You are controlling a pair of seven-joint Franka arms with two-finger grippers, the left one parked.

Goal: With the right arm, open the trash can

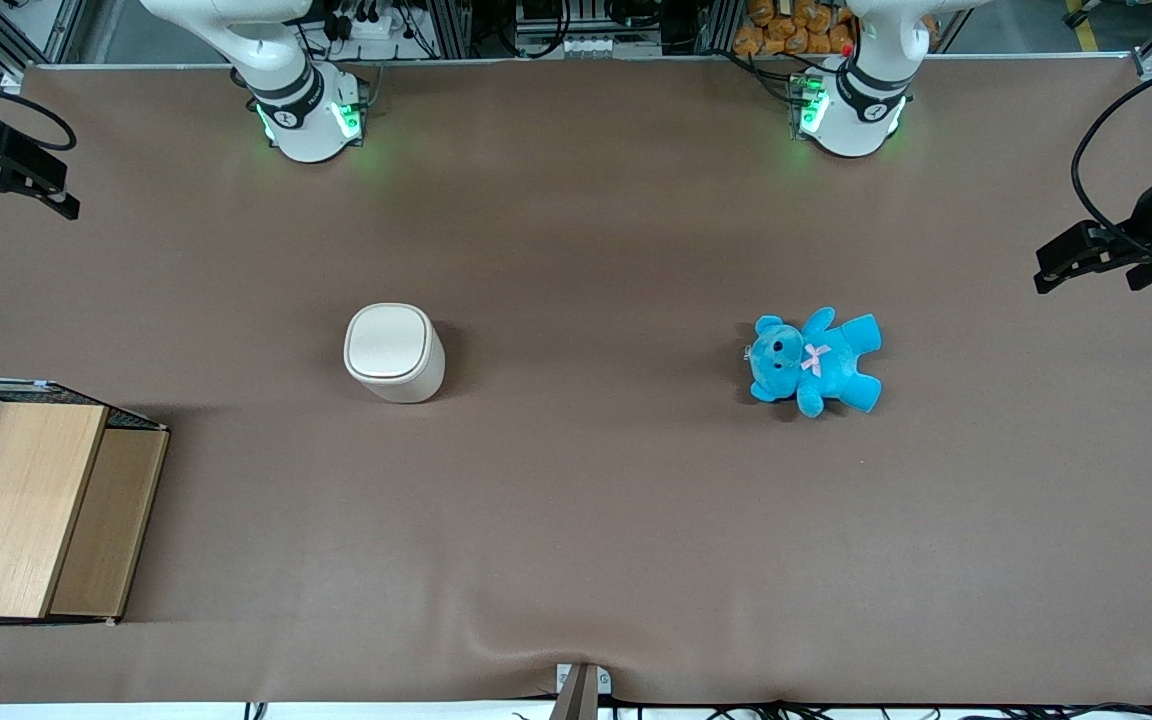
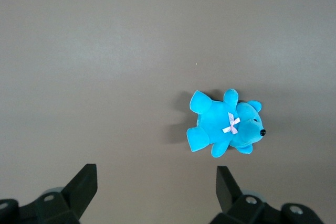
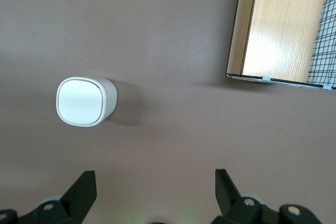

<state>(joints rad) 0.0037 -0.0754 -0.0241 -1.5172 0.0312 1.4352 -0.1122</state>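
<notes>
Gripper: the gripper (image 3: pixel 152 192) is hanging high above the table (image 1: pixel 576 520), fingers spread wide, gripping nothing.
Trash can: the trash can (image 1: pixel 393 353) is standing upright mid-table, lid shut, nearer the working arm's end.
Risk: the light can is likely tipping or sliding if the lid gets pushed sideways.
Hidden: hinge side and lid catch are not showing; the wooden box (image 1: pixel 36 505) is cut off.

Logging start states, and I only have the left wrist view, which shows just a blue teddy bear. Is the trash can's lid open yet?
Observer: No, the trash can lid is shut flat.
Operator: Where is the right arm's tool?
Observer: The tool hangs open above the table, apart from the can.
Operator: Anything else nearby?
Observer: A wooden box with wire mesh sits nearer the front camera than the can, at the working arm's end.
</notes>
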